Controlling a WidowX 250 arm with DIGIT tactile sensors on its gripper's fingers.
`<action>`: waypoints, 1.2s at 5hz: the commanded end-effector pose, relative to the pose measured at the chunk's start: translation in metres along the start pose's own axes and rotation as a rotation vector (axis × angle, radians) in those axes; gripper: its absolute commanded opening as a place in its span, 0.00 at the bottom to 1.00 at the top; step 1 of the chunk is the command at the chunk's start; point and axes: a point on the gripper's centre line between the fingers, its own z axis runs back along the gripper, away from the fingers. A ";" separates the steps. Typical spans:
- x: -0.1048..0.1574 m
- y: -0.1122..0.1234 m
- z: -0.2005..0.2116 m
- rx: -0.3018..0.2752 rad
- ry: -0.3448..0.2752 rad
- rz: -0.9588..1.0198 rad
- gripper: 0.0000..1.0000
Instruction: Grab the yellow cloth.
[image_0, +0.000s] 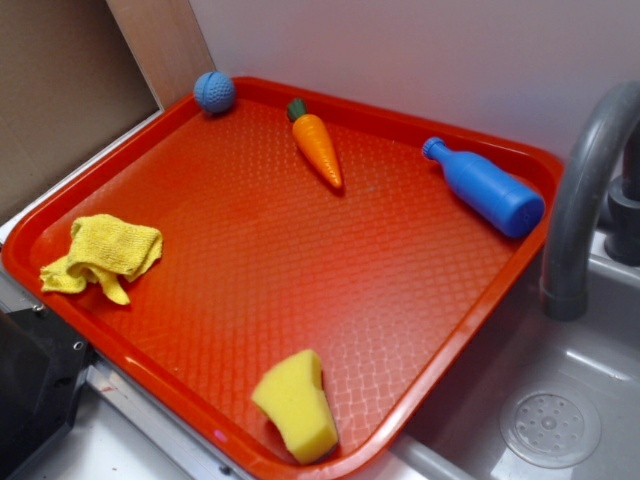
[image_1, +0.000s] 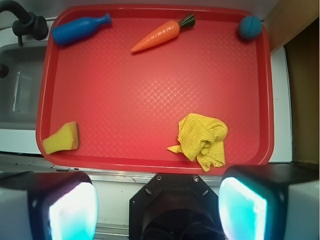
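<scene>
Hand (image_1: 159, 210) hangs high with fingers spread wide and empty, seen only in the wrist view. Yellow cloth (image_1: 202, 140) lies crumpled just ahead of it, slightly right, at the near edge of the red tray (image_1: 150, 100). Step: approach, not begun. Next move, likely: descend over the cloth, then close. Exterior view shows the cloth (image_0: 103, 255) but no hand; sponge wedge (image_1: 61, 138) lies well left in the wrist view.

Red tray (image_0: 250, 250): blue ball (image_0: 214, 92), carrot (image_0: 319, 150), blue bottle (image_0: 487, 188), sponge (image_0: 297, 405); faucet (image_0: 580, 190) beside.
</scene>
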 end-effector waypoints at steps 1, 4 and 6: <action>0.000 0.000 0.000 0.000 0.000 0.000 1.00; -0.015 0.084 -0.129 -0.081 0.086 0.258 1.00; -0.014 0.095 -0.178 -0.068 0.086 0.191 1.00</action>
